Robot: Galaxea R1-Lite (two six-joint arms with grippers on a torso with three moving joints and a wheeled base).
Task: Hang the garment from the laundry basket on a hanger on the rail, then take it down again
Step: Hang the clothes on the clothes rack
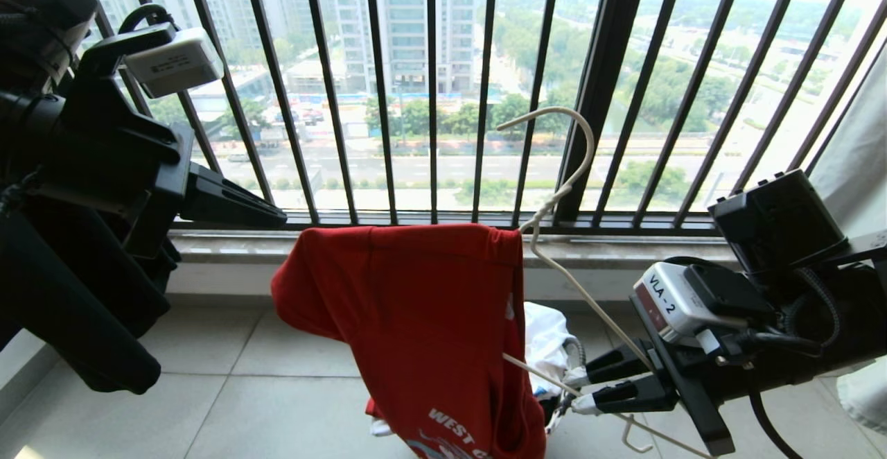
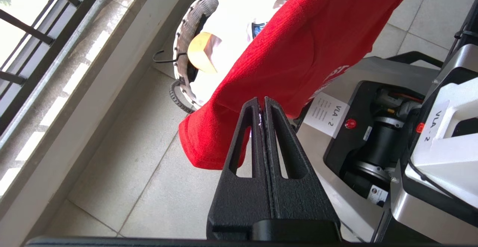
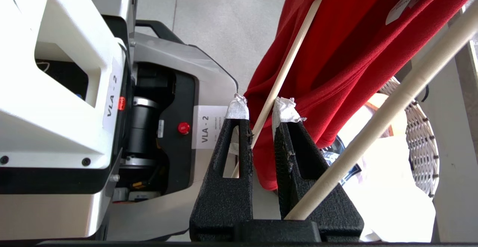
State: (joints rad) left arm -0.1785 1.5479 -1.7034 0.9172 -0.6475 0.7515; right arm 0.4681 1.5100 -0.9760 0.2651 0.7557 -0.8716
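Red garment [image 1: 423, 320] hides part of the hanger [image 1: 575, 168] pinched by right fingers [image 1: 578, 390]; left fingers [image 2: 261, 109] shut, empty.

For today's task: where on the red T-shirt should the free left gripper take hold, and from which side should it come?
Judging by its pose, the free sleeve of the red T-shirt looks best: it hangs clear on the robot's left, away from the hanger that the right gripper holds. The shut left gripper would open and approach from the left.

Matt red knit cloth makes the garment [image 1: 423, 320]; the hanger [image 1: 554, 195] looks smooth, off-white. The basket [image 3: 422, 142] is woven whitish wicker. Floor tiles [image 1: 277, 403] are smooth, faintly glossy.
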